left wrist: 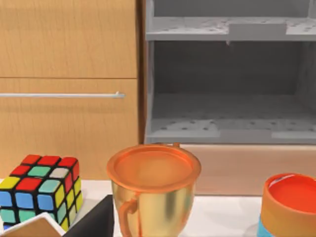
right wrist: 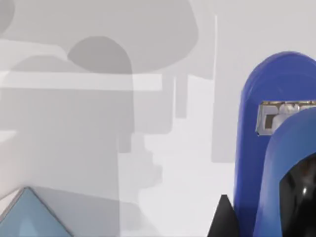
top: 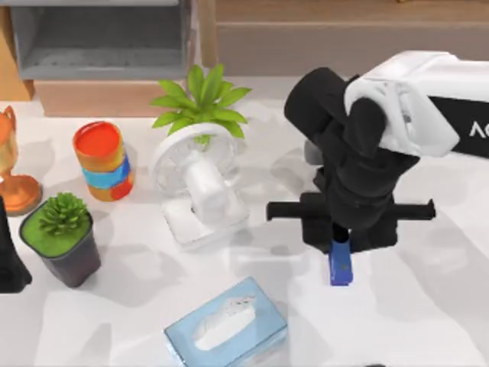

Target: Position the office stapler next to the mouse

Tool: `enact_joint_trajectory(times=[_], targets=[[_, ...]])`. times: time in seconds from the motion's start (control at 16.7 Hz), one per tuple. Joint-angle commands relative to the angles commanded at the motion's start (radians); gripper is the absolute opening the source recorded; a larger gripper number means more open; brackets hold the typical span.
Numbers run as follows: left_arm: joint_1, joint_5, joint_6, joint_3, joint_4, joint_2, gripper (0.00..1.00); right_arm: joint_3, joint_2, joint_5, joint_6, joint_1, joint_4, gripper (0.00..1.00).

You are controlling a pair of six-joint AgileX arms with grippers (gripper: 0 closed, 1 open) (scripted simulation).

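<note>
Blue stapler (top: pixel 341 264) under right end effector (top: pixel 341 243) (vertical)

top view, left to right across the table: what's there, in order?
Orange goblet → dark pot with green succulent → orange-and-blue striped cup → white desk fan → light-blue tissue box → bright-blue office stapler, under the right gripper.

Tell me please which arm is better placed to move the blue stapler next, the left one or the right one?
The right arm, probably. Its gripper sits directly over the office stapler, and the right wrist view shows the stapler right beside a finger. The left arm is parked at the table's far left edge, by the trophy.
</note>
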Motion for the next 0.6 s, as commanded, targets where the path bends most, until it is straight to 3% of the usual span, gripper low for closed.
enact_joint_trajectory(times=[0.6], targets=[[0.000, 0.000, 0.000, 0.000, 0.000, 0.000, 1.00, -0.025, 0.018, 0.001, 0.000, -0.002, 0.056, 0.00]])
